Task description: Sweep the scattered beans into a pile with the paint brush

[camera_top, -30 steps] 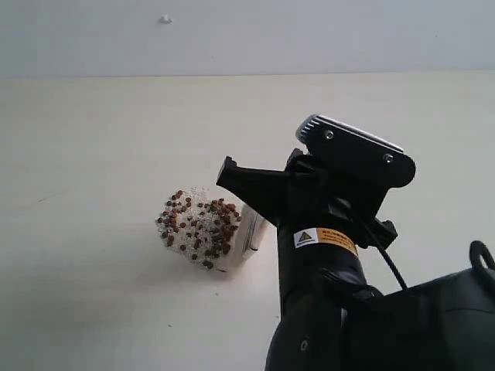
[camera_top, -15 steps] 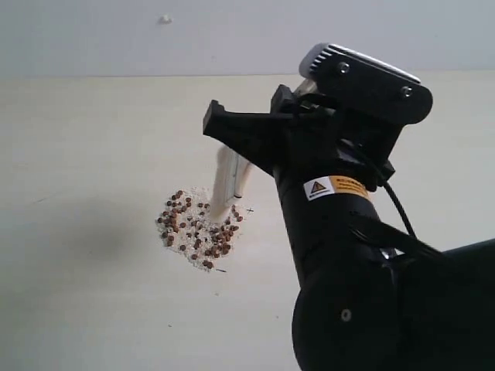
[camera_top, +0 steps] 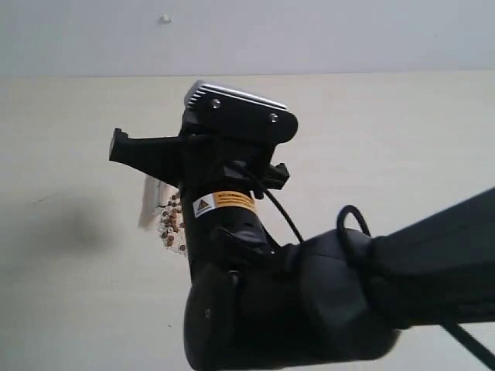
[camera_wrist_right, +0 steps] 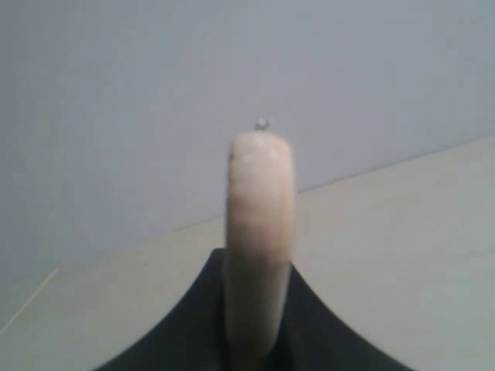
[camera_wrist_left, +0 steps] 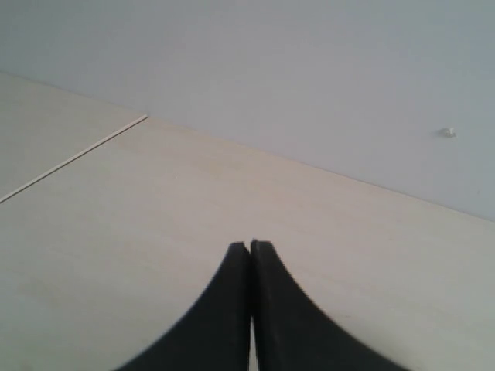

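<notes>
Held bristles-down in my right gripper (camera_top: 125,147), the paint brush (camera_top: 150,202) hangs at the left edge of the beans (camera_top: 172,224). Only a small part of the reddish-brown beans, mixed with fine white grains, shows; the black right arm hides the others. In the right wrist view the pale wooden handle (camera_wrist_right: 259,224) stands up between the jaws of my right gripper (camera_wrist_right: 259,263), which is shut on it. The ferrule cannot be made out. My left gripper (camera_wrist_left: 250,246) is shut with nothing in it, over bare table, and does not appear in the exterior view.
The pale table (camera_top: 69,294) runs back to a grey wall carrying a small white knob (camera_top: 165,18). A thin seam (camera_wrist_left: 77,154) crosses the table in the left wrist view. The right arm's dark body (camera_top: 325,294) fills the lower right of the exterior view.
The right arm swung left, carrying the brush from the pile's right side, up and over it, to its left edge. It now covers most of the beans.
</notes>
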